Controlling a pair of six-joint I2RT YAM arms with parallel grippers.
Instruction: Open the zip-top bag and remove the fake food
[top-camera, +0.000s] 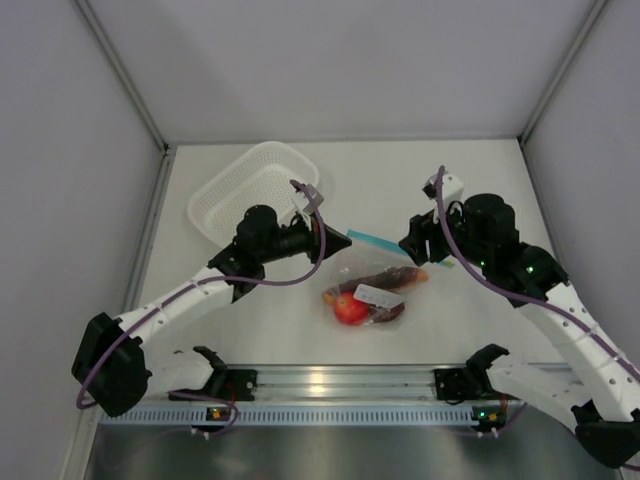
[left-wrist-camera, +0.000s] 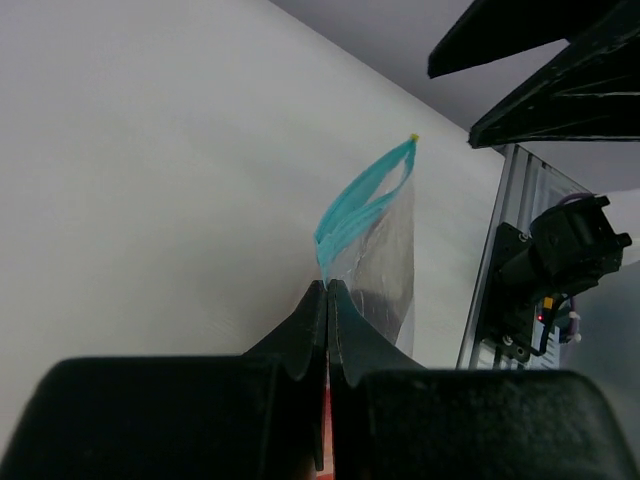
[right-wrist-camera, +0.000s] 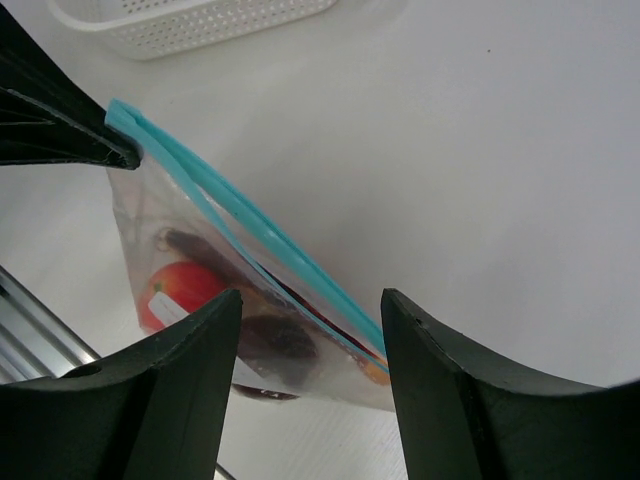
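The zip-top bag (top-camera: 368, 290) hangs from one corner over the middle of the table, clear, with a light blue zip strip (left-wrist-camera: 356, 203) whose two sides bow apart. My left gripper (top-camera: 346, 240) is shut on that corner of the strip, as the left wrist view (left-wrist-camera: 328, 287) shows. Inside the bag is the fake food: a red tomato-like ball (right-wrist-camera: 180, 285), two long dark brown pieces (right-wrist-camera: 285, 345) and an orange piece (right-wrist-camera: 372, 372). My right gripper (right-wrist-camera: 310, 310) stands open just in front of the strip's other end, gripping nothing. From above it sits at the bag's right end (top-camera: 418, 256).
A white perforated basket (top-camera: 255, 190) stands at the back left, behind my left arm. The aluminium rail (top-camera: 340, 382) with both arm bases runs along the near edge. Grey walls close the table on three sides.
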